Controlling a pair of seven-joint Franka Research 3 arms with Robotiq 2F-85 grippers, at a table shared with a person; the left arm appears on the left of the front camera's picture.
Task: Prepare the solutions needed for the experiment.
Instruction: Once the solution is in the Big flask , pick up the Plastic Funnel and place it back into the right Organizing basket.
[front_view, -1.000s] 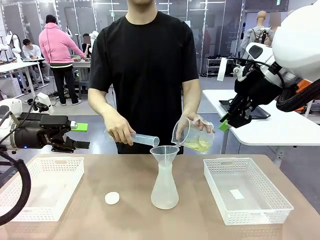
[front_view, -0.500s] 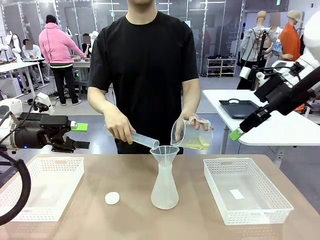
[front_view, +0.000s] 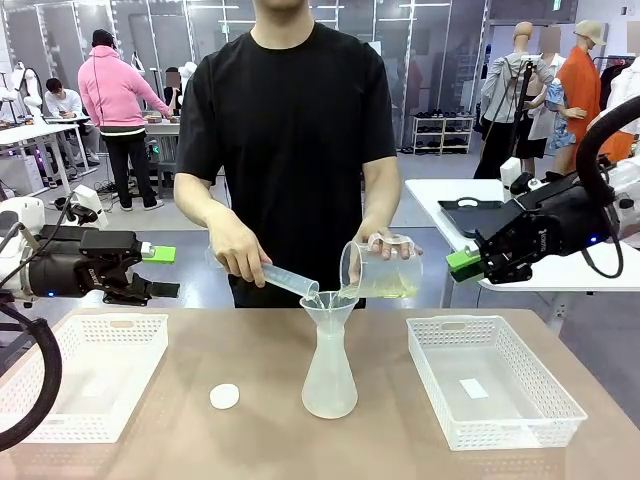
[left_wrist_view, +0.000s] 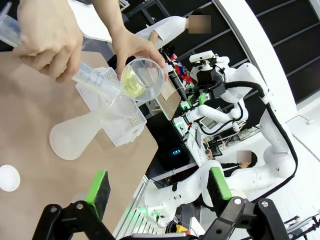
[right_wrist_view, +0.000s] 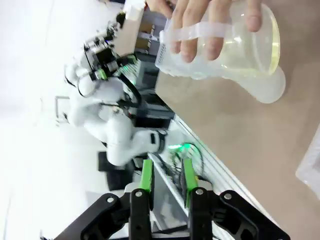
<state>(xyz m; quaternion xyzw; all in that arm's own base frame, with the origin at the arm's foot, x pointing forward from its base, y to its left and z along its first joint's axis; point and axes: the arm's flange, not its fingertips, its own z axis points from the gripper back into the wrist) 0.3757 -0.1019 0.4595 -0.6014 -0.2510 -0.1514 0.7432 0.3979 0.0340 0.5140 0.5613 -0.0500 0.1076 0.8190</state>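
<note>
My left gripper (front_view: 165, 272) hangs wide open and empty over the left edge of the table (front_view: 250, 350), well apart from the solutions (front_view: 392, 291). That is the yellow-green liquid which the person's hand (front_view: 390, 246) tips from a clear jug (front_view: 380, 272) into the flask (front_view: 329, 365) at mid-table. My right gripper (front_view: 461, 264) sits off to the right, fingers drawn narrow with nothing between them, near the jug but not touching. The person's other hand (front_view: 238, 255) holds a cylinder (front_view: 290, 279) at the flask's mouth.

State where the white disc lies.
In the front view, the white disc lies on the table, left of centre, between the left basket and the conical flask.
</note>
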